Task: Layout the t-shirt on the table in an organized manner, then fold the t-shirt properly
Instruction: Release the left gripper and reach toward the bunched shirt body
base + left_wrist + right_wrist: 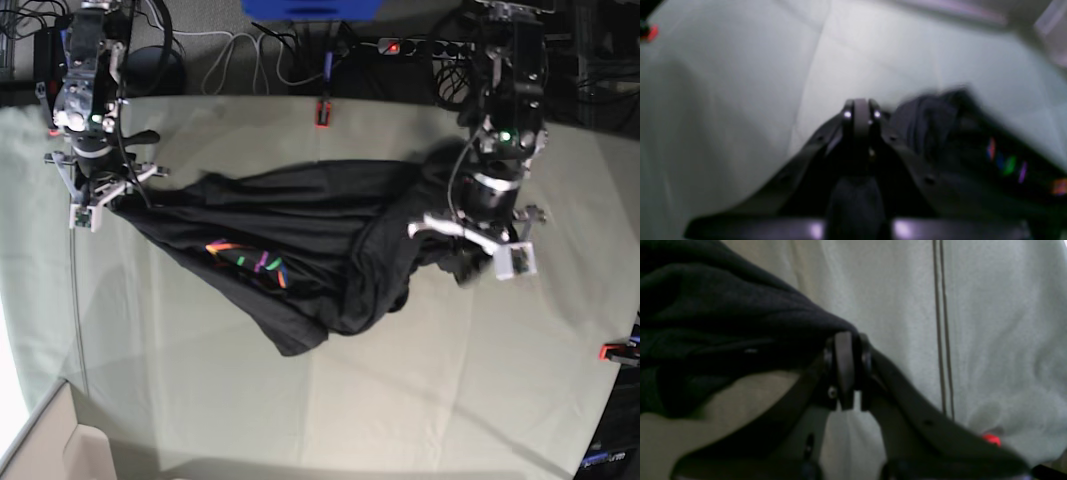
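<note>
The right gripper (847, 340) is clamped on the shirt (300, 240); the left gripper (862, 111) is closed, shirt just beside it.

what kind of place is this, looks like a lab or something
Probably a robotics lab bench: a cloth-covered table with red clamps at its edges, cables and a power strip behind it, and a t-shirt.

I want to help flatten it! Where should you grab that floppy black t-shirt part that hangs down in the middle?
Pinch the bottom tip of the black fabric t-shirt from the near table side; it tapers to a loose point lying flat there.
</note>
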Controlling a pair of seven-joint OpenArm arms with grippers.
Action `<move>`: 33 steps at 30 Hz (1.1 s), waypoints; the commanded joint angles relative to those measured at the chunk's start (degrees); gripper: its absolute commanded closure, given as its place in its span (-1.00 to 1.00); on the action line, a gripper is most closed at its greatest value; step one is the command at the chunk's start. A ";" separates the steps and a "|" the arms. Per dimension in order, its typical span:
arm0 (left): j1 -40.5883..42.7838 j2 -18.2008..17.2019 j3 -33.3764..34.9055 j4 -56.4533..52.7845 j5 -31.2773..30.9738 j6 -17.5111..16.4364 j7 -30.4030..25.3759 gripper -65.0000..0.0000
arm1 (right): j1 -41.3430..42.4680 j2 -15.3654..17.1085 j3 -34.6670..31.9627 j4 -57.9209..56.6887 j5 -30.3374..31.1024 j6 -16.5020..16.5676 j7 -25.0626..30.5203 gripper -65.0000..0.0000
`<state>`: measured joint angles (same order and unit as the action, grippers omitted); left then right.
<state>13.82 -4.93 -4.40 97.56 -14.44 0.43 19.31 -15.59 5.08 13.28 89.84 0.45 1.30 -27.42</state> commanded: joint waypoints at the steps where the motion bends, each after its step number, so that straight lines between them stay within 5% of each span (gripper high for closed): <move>1: -0.42 -0.04 0.05 2.18 -0.11 -0.47 1.04 0.95 | 0.25 0.59 0.22 1.10 -0.14 -0.90 1.18 1.00; 5: 1.16 -0.04 -0.39 3.76 -0.46 -0.56 11.15 0.56 | 0.17 0.59 0.22 1.01 -0.14 -0.90 1.18 1.00; 12: 6.79 0.05 -3.90 3.58 -0.38 -0.65 11.41 -0.28 | 0.25 0.59 0.22 0.75 -0.14 -0.90 1.18 1.00; 15: 7.76 -0.48 -3.99 3.32 -0.03 -0.65 11.24 -0.49 | 0.25 0.59 0.22 0.75 -0.14 -0.90 1.18 1.00; 27: 7.85 -2.15 -1.44 -2.04 -0.55 -0.73 11.15 -0.20 | 0.43 0.24 -1.01 0.75 -0.14 -0.90 1.18 1.00; 33: 7.49 -1.97 -1.35 -2.39 -0.55 -0.73 11.06 0.52 | 0.43 0.24 -1.10 0.66 -0.14 -0.90 1.18 1.00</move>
<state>21.45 -6.79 -5.74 94.37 -14.72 -0.19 31.51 -15.55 4.89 12.03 89.67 0.40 1.30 -27.44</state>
